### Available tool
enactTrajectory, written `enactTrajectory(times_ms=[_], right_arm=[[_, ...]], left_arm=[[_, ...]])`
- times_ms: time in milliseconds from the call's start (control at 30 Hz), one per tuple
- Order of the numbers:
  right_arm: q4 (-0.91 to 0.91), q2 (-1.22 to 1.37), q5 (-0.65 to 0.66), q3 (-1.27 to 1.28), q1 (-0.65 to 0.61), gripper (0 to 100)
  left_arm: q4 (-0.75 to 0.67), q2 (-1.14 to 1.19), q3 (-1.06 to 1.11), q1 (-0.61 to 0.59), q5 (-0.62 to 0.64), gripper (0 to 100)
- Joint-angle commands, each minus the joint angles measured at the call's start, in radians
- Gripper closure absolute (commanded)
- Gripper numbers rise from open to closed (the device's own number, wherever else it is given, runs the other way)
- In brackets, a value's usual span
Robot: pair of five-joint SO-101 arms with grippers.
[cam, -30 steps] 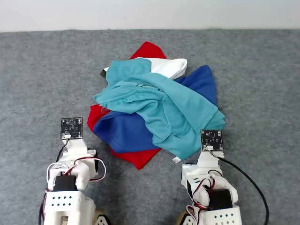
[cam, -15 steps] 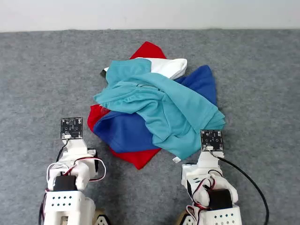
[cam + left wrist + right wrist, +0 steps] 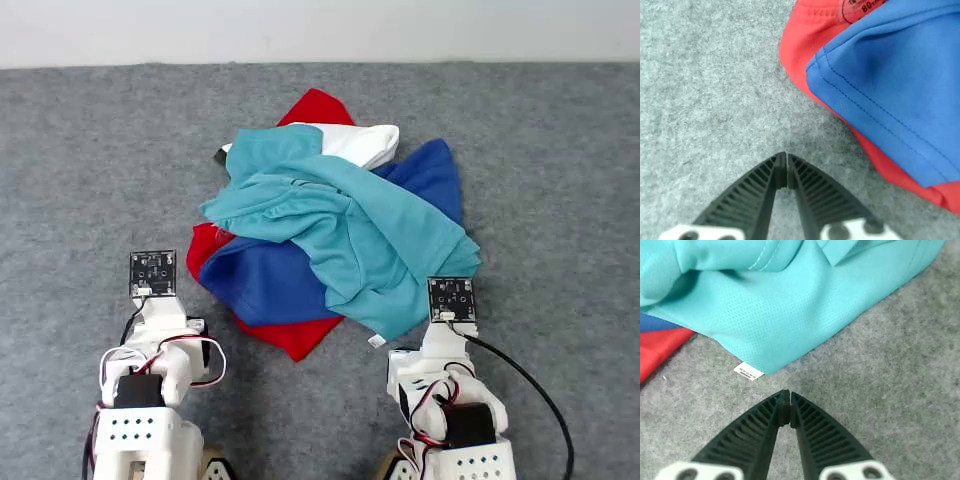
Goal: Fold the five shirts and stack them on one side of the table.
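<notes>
Shirts are unfolded, all in one heap mid-desk (image 3: 90,170). The teal shirt (image 3: 350,225) is on top, crumpled and spread diagonally, so I'm using it as the reference.

- Blue shirt (image 3: 270,280): directly under the teal shirt, sticking out past it on both sides.
- Red shirt (image 3: 300,335): lowest layer, under the teal and the blue. It shows past the teal shirt's far edge and as a rim on the side toward the arms.
- White shirt (image 3: 355,143): peeks out from under the teal shirt's far edge, lying over the red.
- Dark sliver (image 3: 220,156): at that same far edge, beside the white one — can't tell what it is.
- White tag (image 3: 748,372): at the teal shirt's near corner, flat on the desk.

Left tool (image 3: 787,172): closed, tips touching, gripping nothing. It sits over bare desk near the red and blue edges that stick out from under the teal shirt, clear of the cloth.

Right tool (image 3: 786,407): also closed tip to tip, gripping nothing. It sits just off the teal shirt's near corner, near the tag but apart from it.

Left arm (image 3: 150,350) and right arm (image 3: 450,370) are both tucked back on the near side of the teal shirt. From above, the right arm's wrist sits right at the teal hem — contact can't be judged. A black cable (image 3: 520,380) loops out from the right arm, away from the teal shirt.
</notes>
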Motion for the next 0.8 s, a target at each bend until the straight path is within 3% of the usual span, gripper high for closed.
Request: enactTrajectory(times_ms=[0,400,600,767], right_arm=[[0.007,-0.013,0.008,0.011,0.007,99.0],[0.007,-0.013,0.008,0.011,0.007,99.0],[0.007,-0.013,0.008,0.011,0.007,99.0],[0.007,-0.013,0.008,0.011,0.007,99.0]], left_arm=[[-0.017,-0.012,-0.007,0.005,0.005,98],[-0.015,-0.012,-0.007,0.009,0.005,98],[-0.012,-0.012,-0.007,0.109,0.003,98],[0.044,-0.012,-0.058,0.115,-0.061,98]])
